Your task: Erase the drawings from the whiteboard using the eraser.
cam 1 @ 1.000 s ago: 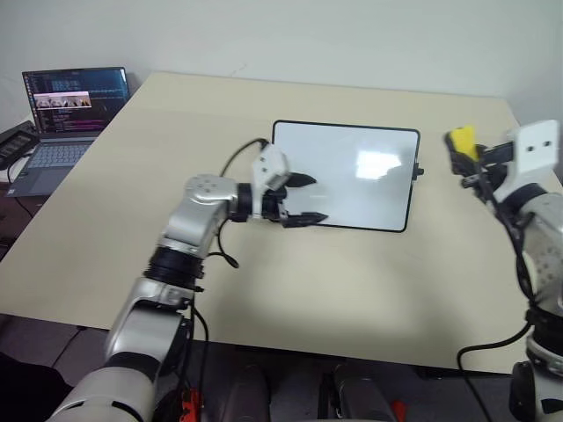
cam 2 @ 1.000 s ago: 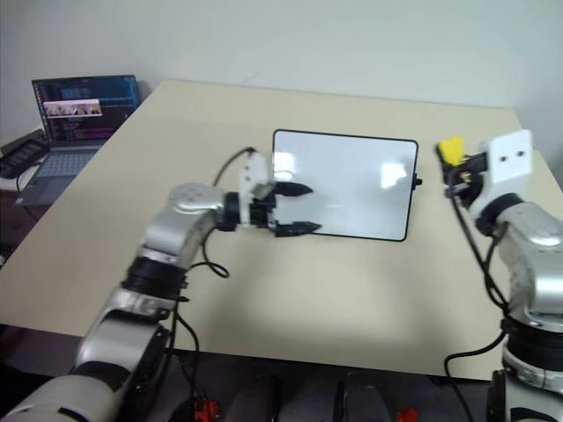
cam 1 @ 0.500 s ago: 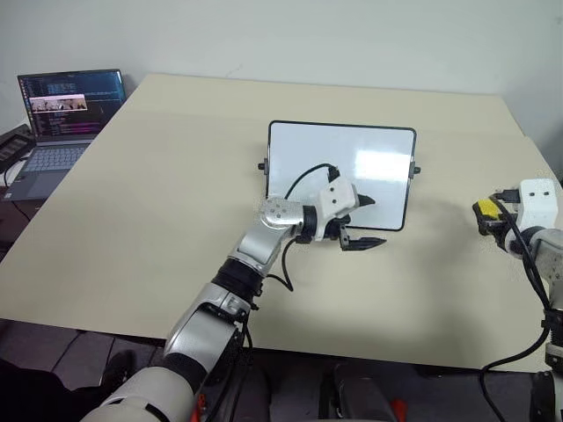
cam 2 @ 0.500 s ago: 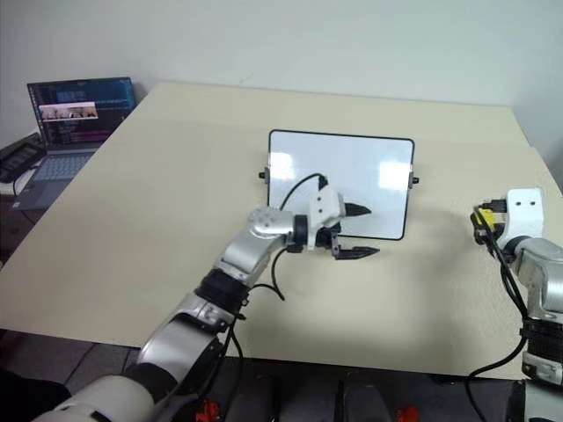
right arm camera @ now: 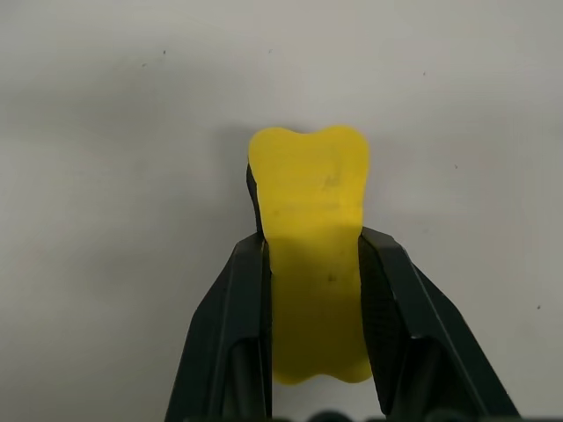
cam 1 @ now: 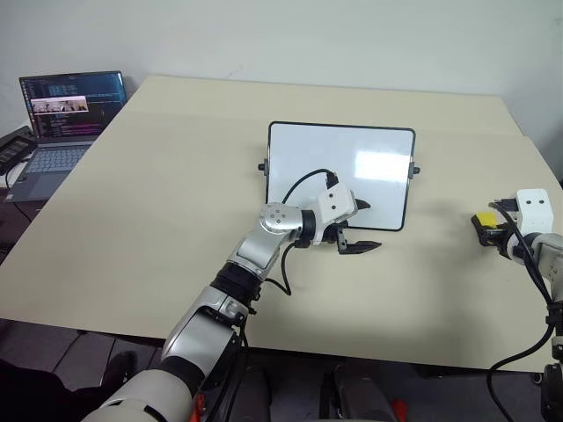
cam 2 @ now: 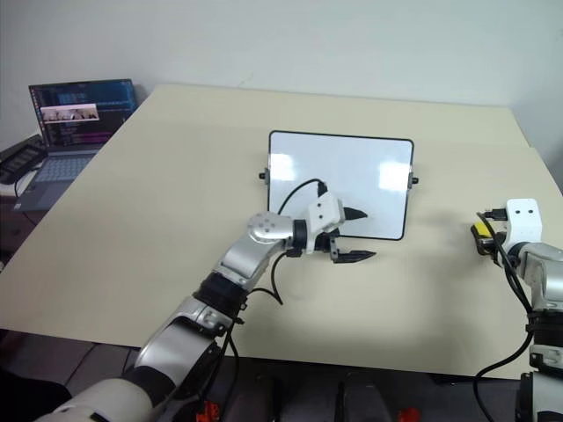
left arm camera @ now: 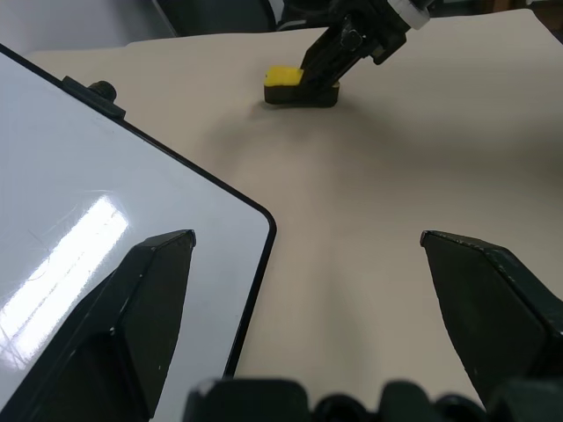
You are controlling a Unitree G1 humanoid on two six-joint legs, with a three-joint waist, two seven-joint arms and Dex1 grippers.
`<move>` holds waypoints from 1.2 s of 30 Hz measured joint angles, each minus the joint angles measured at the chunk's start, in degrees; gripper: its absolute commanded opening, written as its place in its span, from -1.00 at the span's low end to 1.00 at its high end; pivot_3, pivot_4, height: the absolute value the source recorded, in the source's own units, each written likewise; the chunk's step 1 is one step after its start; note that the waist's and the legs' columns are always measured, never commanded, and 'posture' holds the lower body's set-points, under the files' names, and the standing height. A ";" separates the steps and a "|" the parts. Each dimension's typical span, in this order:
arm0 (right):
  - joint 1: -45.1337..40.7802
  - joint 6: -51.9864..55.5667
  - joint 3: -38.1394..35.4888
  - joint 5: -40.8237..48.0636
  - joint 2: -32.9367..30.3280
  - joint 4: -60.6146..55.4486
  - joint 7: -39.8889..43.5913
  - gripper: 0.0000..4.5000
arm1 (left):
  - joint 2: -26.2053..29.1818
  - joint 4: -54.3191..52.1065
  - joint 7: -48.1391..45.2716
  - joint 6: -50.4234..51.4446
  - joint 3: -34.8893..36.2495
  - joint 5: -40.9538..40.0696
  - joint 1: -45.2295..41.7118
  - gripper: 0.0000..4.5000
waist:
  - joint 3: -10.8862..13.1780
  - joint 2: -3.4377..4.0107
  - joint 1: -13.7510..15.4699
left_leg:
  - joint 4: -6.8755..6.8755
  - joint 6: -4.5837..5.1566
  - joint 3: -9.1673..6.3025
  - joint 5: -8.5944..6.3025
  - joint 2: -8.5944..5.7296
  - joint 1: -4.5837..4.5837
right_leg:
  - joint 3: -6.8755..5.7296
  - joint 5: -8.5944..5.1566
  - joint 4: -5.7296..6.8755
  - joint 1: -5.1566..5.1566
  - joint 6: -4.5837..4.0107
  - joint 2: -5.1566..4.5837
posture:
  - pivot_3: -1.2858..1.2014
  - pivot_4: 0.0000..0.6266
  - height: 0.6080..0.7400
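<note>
Pale walls close off the room behind a wide beige table [cam 1: 176, 202], and off its far left corner you can see an open laptop [cam 1: 62, 119] with its screen lit. Lying flat on the table a little past its middle is the whiteboard [cam 1: 339, 171], black-framed with rounded corners and a small knob on each short side; its white face shows window glare and no blue drawings that you can make out. Your left gripper [cam 1: 359, 227] reaches in across the near edge of the whiteboard, close to the near right corner, pointing toward the right side of the table. Its two black fingers [left arm camera: 154, 290] are spread wide with nothing between them: in the left wrist view one finger hangs over the white surface and the other over bare table, with the board's rounded corner lying in the gap. Well off to the right, near the table's right edge, your right gripper [cam 1: 486, 227] is clamped tight on the eraser [right arm camera: 312, 229]. In the right wrist view the yellow block is pinched at its waist between the two fingers, bulging out past them. From the left wrist view the eraser sits low at the tabletop with its dark underside down, well apart from the whiteboard.
</note>
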 measured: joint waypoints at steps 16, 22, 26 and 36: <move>-0.22 0.40 0.51 0.80 -0.70 1.30 0.37 -0.41 | 0.78 -0.46 -0.03 1.03 0.03 -0.08 0.18 1.00 | -0.01 0.01 0.05 | 0.03 0.00 -0.01 0.00 0.00 0.02 | -0.01 0.00 0.02 0.03 0.00 0.00 | 0.03 -0.52 1.00; -0.22 0.72 0.12 0.96 -0.71 1.34 0.22 -0.41 | 0.77 -0.47 -0.07 1.08 0.07 -0.18 0.18 1.00 | -0.01 0.02 0.05 | 0.04 0.00 0.00 0.00 0.00 0.03 | -0.01 0.00 0.04 0.03 0.00 0.00 | 0.03 -0.52 1.00; -0.23 0.44 0.63 0.49 -0.77 1.35 0.02 -0.41 | 0.78 -0.49 -0.10 1.09 0.07 -0.20 0.18 1.00 | -0.02 0.03 0.05 | 0.05 0.00 -0.01 0.00 0.00 0.03 | -0.01 0.00 0.04 0.03 0.00 0.00 | 0.03 -0.52 1.00; -0.21 0.45 0.55 1.14 -0.77 1.32 0.37 -0.41 | 0.87 -0.55 -0.10 1.09 0.09 -0.20 0.18 1.00 | -0.02 0.03 0.05 | 0.06 0.00 0.00 0.00 0.00 0.03 | 0.00 0.00 0.05 0.04 0.00 0.00 | 0.03 -0.52 1.00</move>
